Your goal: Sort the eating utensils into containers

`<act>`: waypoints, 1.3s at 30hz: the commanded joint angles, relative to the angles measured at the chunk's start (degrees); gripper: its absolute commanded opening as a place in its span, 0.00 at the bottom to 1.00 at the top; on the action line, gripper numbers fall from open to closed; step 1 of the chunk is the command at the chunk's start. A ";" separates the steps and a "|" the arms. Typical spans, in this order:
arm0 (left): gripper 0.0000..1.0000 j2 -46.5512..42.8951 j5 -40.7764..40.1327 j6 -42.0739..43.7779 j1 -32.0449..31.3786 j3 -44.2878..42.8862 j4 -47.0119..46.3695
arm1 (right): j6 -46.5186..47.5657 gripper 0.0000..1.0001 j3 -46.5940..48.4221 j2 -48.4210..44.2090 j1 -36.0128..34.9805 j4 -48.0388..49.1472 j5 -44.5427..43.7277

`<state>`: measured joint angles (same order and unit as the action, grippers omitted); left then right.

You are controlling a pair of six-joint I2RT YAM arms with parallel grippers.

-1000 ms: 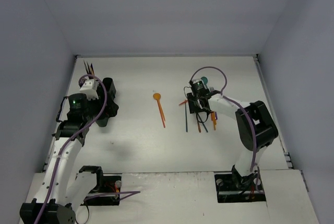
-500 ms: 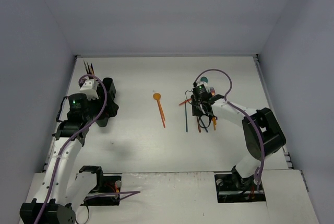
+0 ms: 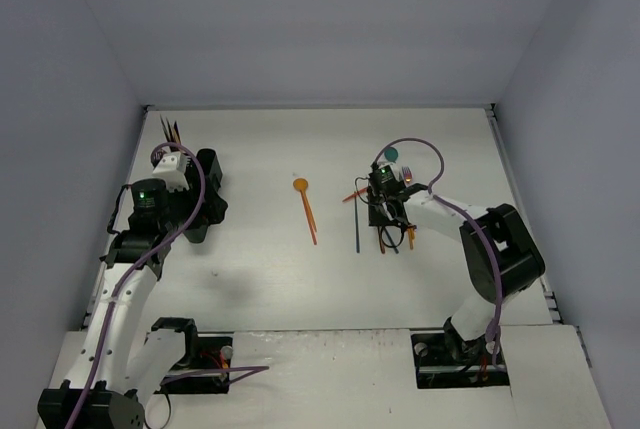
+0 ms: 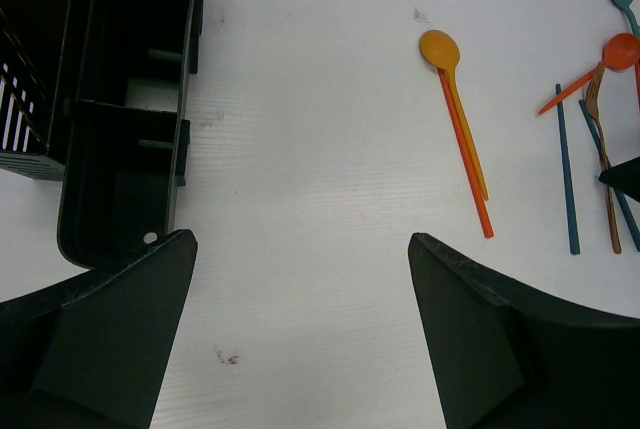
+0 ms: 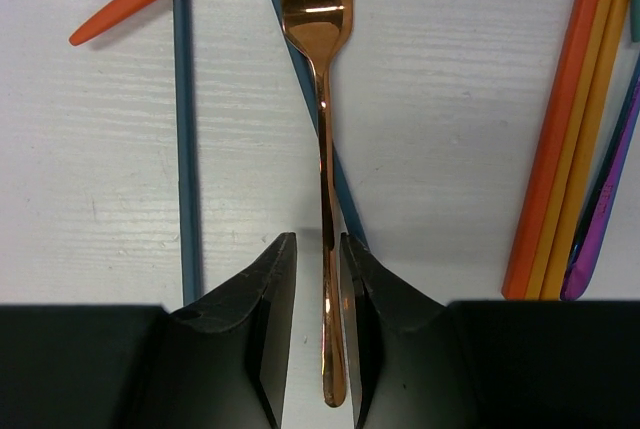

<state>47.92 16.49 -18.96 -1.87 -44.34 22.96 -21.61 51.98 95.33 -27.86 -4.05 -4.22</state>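
Observation:
The black caddy (image 3: 205, 199) stands at the far left with several utensils (image 3: 172, 131) upright in its back end; two of its compartments show bare in the left wrist view (image 4: 185, 149). My left gripper (image 4: 300, 244) is open and empty, held high beside the caddy's near end. My right gripper (image 3: 385, 211) is down on the utensil pile. Its jaws (image 5: 318, 244) straddle the handle of a copper fork (image 5: 322, 99) lying on the table. The right pad touches the handle and a narrow gap shows on the left.
An orange spoon (image 3: 305, 204) and an orange handle lie mid-table (image 4: 455, 99). Round the fork lie teal handles (image 5: 183, 119), orange and yellow handles (image 5: 565, 119), an iridescent purple one (image 5: 605, 189), an orange spoon (image 4: 615, 49) and a teal spoon (image 3: 392, 155).
My right gripper has shifted slightly right and toward the near edge over the pile, and the arm's elbow has moved. The left arm has not moved.

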 commanded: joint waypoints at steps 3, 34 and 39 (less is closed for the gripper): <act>0.85 -0.46 0.73 -0.73 -0.15 -1.63 -3.45 | -1.07 0.21 -0.04 1.66 -0.36 0.63 -0.10; 0.85 1.08 0.80 -15.32 -22.47 -10.58 -15.19 | 14.53 0.00 7.08 -23.94 -12.96 1.68 8.67; 0.85 6.51 -4.87 -12.91 -30.02 -13.40 -19.34 | 17.08 0.00 6.78 -26.81 -16.61 2.47 10.63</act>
<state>50.75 16.98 -31.88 -27.69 -53.05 12.95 -8.21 56.97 70.58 -42.54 -3.74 3.25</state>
